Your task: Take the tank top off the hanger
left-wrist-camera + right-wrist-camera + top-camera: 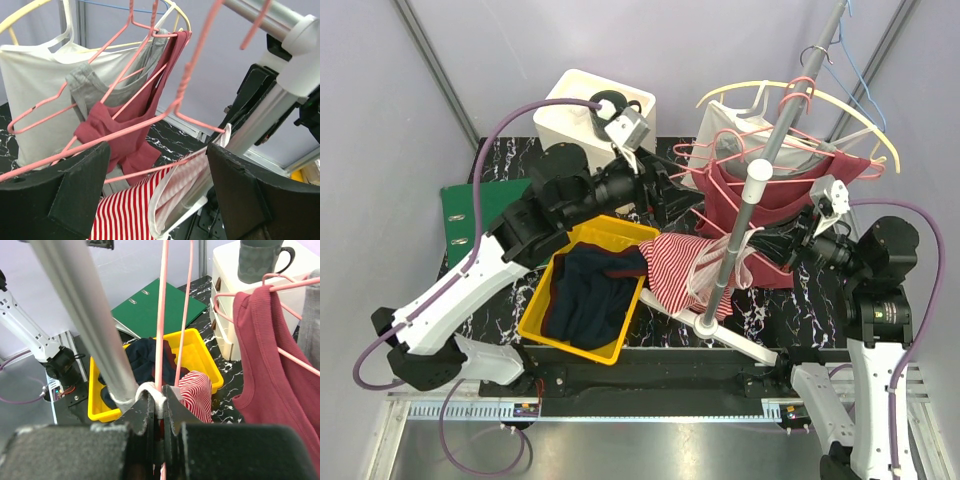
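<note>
A red-and-white striped tank top (675, 270) hangs on a pink wire hanger (145, 171) beside the rack pole (750, 215), its lower part draped toward the yellow bin. My right gripper (155, 401) is shut on the top's white strap (149, 390), pinching it against the pink hanger wire (162, 315). In the top view the right gripper (762, 245) sits right of the pole. My left gripper (157, 152) is open, its jaws standing either side of the hanger wire and the striped top (125, 210) without touching them. It is behind the top in the top view (682, 205).
A maroon tank top (770, 195) and a white one (750, 125) hang on other hangers at the back right. A yellow bin (535, 320) holds dark clothes (590, 290). A green binder (470, 210) lies on the left, and a white box (580, 110) stands behind.
</note>
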You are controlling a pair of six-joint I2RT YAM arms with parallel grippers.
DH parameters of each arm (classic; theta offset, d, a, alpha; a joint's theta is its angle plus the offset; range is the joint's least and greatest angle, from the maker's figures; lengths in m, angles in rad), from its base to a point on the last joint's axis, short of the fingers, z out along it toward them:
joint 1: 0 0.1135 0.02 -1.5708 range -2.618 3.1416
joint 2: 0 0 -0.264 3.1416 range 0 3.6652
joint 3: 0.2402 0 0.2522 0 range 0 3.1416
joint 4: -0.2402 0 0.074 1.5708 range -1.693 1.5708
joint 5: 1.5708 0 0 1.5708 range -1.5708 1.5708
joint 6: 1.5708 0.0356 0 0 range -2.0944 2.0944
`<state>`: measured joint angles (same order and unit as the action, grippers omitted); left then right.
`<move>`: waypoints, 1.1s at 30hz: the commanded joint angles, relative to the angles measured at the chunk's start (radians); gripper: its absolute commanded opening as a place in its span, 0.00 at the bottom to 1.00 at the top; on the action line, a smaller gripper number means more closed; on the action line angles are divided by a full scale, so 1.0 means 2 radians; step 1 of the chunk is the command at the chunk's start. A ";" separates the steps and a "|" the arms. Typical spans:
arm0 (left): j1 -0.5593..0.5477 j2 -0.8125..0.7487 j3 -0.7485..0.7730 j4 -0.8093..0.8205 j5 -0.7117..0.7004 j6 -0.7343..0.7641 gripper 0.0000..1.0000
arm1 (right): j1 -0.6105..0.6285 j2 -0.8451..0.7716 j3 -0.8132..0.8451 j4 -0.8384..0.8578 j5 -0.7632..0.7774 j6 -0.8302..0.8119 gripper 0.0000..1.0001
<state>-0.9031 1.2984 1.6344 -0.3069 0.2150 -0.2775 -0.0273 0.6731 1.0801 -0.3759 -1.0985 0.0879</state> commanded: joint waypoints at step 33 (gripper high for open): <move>-0.024 0.081 0.096 0.013 -0.041 0.054 0.00 | 0.001 0.002 -0.022 0.031 -0.024 0.005 0.00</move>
<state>-0.9550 1.4620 1.7618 -0.2836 0.1719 -0.2070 -0.0280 0.7006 1.0374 -0.3645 -1.1431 0.0891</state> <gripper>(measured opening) 0.052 0.066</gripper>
